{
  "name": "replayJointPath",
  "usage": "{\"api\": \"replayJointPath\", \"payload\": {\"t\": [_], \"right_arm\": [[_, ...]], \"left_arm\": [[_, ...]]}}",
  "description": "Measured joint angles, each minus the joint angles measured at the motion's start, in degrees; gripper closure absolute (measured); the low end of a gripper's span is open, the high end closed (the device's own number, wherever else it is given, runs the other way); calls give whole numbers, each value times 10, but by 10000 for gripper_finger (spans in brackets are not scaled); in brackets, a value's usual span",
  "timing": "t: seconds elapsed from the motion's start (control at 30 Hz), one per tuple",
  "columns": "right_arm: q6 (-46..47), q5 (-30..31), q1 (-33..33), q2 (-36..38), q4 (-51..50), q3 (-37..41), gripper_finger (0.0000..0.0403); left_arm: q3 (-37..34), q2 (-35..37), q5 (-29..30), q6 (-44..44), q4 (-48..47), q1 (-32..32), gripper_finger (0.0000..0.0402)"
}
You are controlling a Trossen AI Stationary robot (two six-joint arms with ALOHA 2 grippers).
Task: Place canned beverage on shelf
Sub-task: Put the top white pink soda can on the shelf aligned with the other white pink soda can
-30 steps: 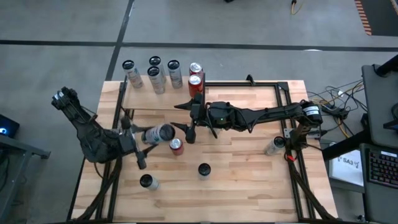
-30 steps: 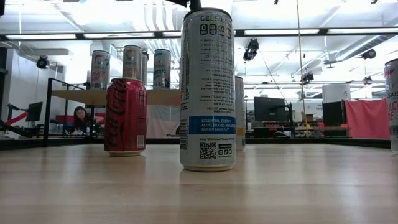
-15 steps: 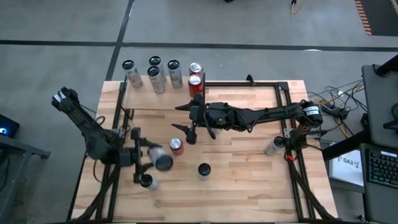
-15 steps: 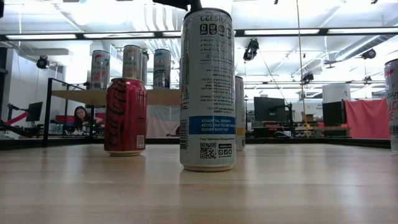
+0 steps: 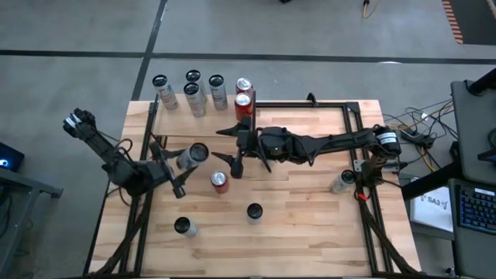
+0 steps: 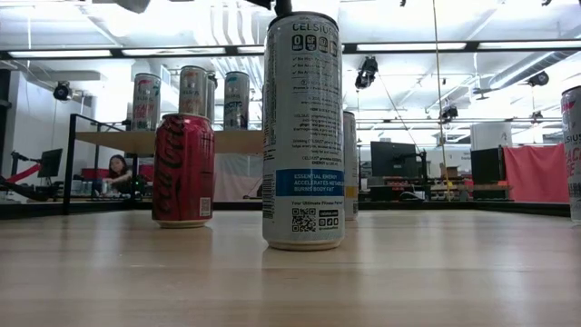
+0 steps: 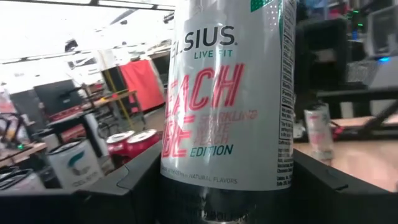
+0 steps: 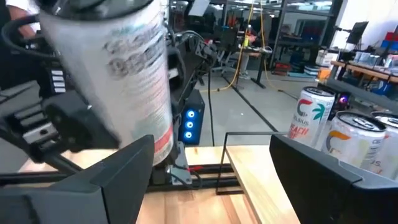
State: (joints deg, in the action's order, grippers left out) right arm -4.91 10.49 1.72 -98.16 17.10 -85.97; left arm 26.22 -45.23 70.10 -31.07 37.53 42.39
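one silver can (image 5: 191, 156) sits clamped in the left gripper (image 5: 177, 165), long axis tilted, held above the table; the shelf (image 5: 203, 122) lies just beyond it. right gripper (image 5: 235, 155), fingers apart, waits beside.

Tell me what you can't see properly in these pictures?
- Right wrist view: the white can in the left gripper is blurred; its label can't be read.
- Left wrist view: that can's top is cut off by the edge.
- Low view: the Celsius can hides most of a can behind it.
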Motion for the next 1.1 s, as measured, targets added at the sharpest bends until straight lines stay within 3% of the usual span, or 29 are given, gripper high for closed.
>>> {"api": "replayJointPath", "payload": {"t": [0.27, 0.67, 0.8, 1.1], "right_arm": [[5, 1, -1, 1, 28, 0, 92], [39, -13, 0, -41, 149, 0, 85], [48, -47, 0, -51, 150, -8, 85], [27, -50, 0, -117, 149, -82, 85]], "left_arm": [[2, 7, 71, -54, -1, 1, 170], [2, 8, 73, -68, -1, 0, 170], [2, 11, 77, -76, -2, -3, 170], [2, 13, 80, -80, -3, -17, 170]]}}
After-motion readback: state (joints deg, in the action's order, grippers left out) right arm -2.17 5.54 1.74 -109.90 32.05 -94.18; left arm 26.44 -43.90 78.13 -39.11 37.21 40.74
